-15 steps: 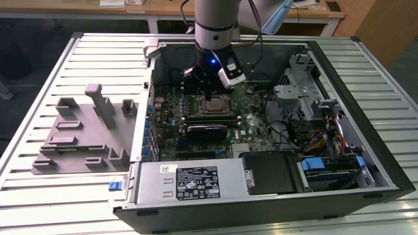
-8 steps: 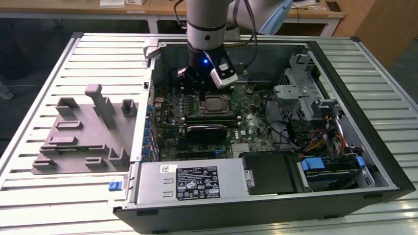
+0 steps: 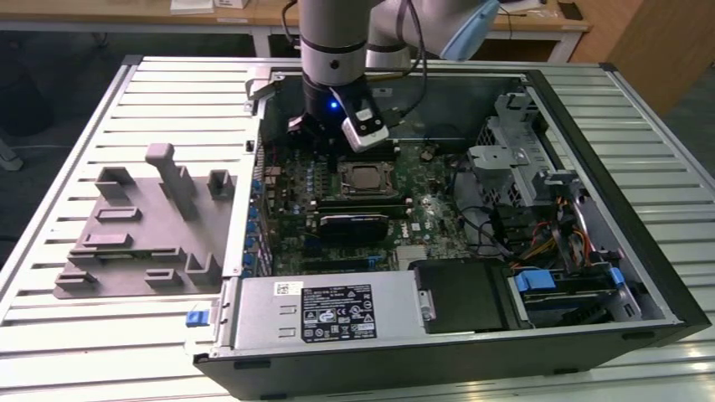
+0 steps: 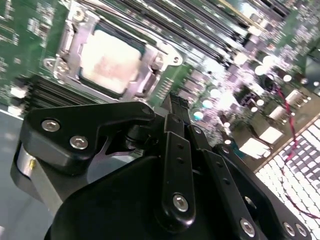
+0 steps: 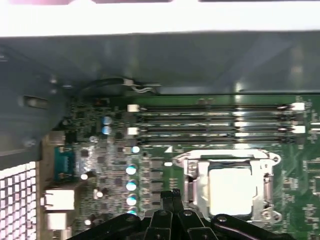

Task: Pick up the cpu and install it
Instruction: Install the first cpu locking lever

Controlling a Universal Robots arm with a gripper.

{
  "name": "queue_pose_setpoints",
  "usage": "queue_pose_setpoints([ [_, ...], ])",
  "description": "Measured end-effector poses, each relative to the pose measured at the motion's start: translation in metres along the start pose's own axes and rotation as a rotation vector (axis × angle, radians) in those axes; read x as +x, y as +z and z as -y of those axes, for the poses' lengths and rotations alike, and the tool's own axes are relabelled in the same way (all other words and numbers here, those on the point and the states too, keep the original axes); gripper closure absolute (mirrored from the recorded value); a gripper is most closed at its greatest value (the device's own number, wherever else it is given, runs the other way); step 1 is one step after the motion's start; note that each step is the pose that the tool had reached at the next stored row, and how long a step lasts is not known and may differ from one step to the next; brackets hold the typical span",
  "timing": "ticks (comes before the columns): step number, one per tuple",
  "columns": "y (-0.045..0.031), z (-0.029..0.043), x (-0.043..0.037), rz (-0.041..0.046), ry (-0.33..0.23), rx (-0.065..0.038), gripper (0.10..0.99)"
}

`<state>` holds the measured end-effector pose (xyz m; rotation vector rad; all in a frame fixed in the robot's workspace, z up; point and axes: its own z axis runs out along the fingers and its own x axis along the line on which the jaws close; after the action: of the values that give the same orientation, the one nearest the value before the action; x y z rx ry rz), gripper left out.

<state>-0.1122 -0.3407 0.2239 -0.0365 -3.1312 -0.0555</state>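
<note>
The cpu [image 3: 366,177], a square chip with a silver-grey top, lies flat inside the metal-framed socket [image 3: 366,191] on the green motherboard of the open computer case. Both wrist views show the cpu [image 4: 110,62] [image 5: 232,190] sitting within the socket frame [image 4: 162,60] [image 5: 190,175]. My gripper [image 3: 310,132] hangs over the board toward the exterior view's left and far side of the socket. Its black fingertips [image 4: 176,107] [image 5: 172,193] are pressed together, shut with nothing between them, and stand a little off the cpu's edge without touching it.
Memory slots [image 5: 215,122] run beside the socket near the case's far wall [image 3: 447,92]. A black block [image 3: 352,224] sits in front of the socket. The power supply [image 3: 324,310] and the drive cage [image 3: 558,285] fill the near side. A grey moulded tray [image 3: 146,226] lies on the table.
</note>
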Motion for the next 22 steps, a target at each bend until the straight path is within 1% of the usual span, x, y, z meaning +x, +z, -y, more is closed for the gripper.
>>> queue_pose_setpoints([
  [2,0.0001,0.0002,0.0045,0.0002,0.0,-0.001,0.98],
  [5,-0.0002,0.0004,0.0066,-0.0002,0.0,-0.017,0.98],
  [6,-0.0009,0.0003,0.0068,-0.0003,0.0,-0.019,0.98],
  [8,-0.0038,0.0003,0.0068,-0.0002,0.0,-0.02,0.98],
  [15,-0.0174,-0.0002,0.0069,-0.0001,0.0,-0.02,0.98],
  [17,-0.0196,-0.0003,0.007,-0.0002,0.0,-0.02,0.98],
  [20,-0.0201,-0.0004,0.0069,0.0,0.0,-0.021,0.98],
  [21,-0.0202,-0.0002,0.0069,-0.0004,0.0,-0.024,0.98],
  [22,-0.0203,0.0,0.0069,-0.0006,-0.001,-0.034,0.98],
])
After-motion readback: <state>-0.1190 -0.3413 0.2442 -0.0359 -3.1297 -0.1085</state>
